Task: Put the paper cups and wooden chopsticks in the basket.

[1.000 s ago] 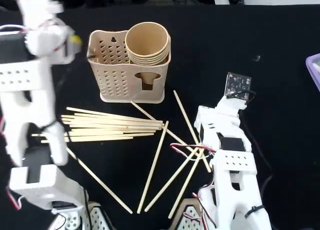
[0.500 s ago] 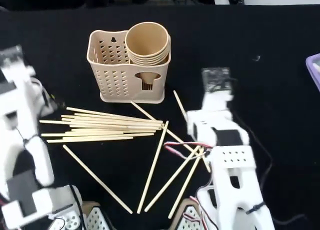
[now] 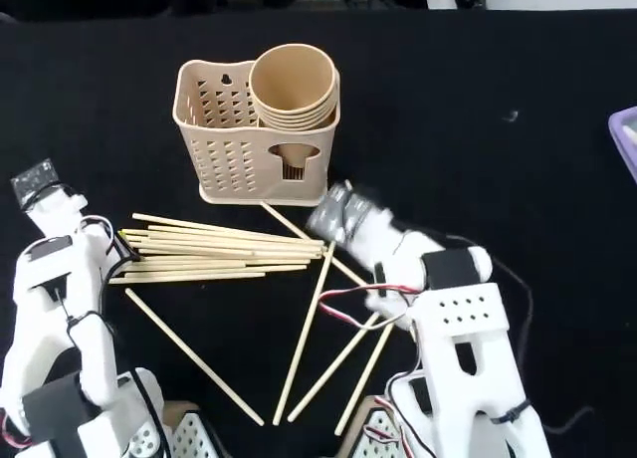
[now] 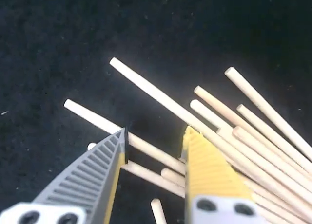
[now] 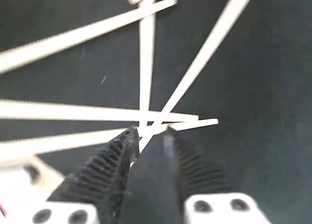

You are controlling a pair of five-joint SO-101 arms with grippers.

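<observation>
The beige perforated basket (image 3: 239, 139) stands at the back of the black table and holds a stack of paper cups (image 3: 294, 85). Several wooden chopsticks (image 3: 219, 251) lie bundled in front of it, with more crossed loosely (image 3: 318, 319) toward the right. My left gripper (image 4: 153, 131) is open, its grey and yellow fingers astride the near ends of the bundled chopsticks (image 4: 214, 121). My right gripper (image 5: 150, 134) hangs open just above the point where loose chopsticks (image 5: 146, 73) cross. In the high view the left arm (image 3: 60, 279) is at the bundle's left end and the right arm (image 3: 448, 299) is over the crossed sticks.
A purple object (image 3: 625, 139) pokes in at the right edge. One long chopstick (image 3: 194, 356) lies diagonally near the front between the arm bases. Open black tabletop stretches to the right of the basket.
The left arm swung down from beside the basket to the bundle's left end. The right arm's wrist turned left over the crossed chopsticks.
</observation>
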